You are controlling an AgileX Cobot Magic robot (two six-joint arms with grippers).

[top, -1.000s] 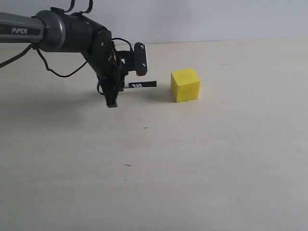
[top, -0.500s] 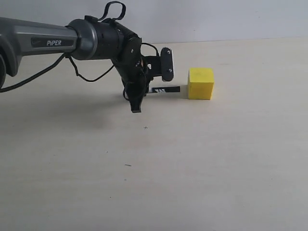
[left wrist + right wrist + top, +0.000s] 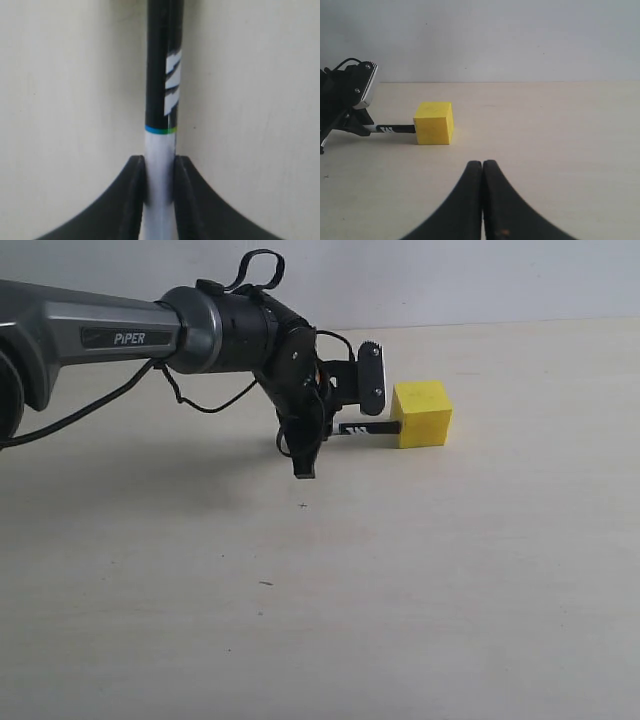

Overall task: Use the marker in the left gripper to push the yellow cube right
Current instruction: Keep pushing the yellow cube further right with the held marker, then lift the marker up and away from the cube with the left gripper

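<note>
The yellow cube (image 3: 422, 413) sits on the pale table (image 3: 420, 570), right of the black-and-grey arm. My left gripper (image 3: 335, 428) is shut on the marker (image 3: 365, 428), which lies level and points right, its black end against the cube's left face. In the left wrist view the fingers (image 3: 134, 185) clamp the white barrel of the marker (image 3: 161, 100); the cube is out of that view. The right wrist view shows the cube (image 3: 434, 130), the marker (image 3: 395, 129) touching it, and my right gripper (image 3: 483, 165) shut and empty, some way from the cube.
A white wall (image 3: 450, 280) bounds the far edge of the table. A black cable (image 3: 120, 390) hangs under the left arm. Small dark specks (image 3: 265, 583) mark the tabletop. The right arm is outside the exterior view.
The left arm has swung right with the marker. The marker tip met the cube and slid it to the right, turning it slightly.
</note>
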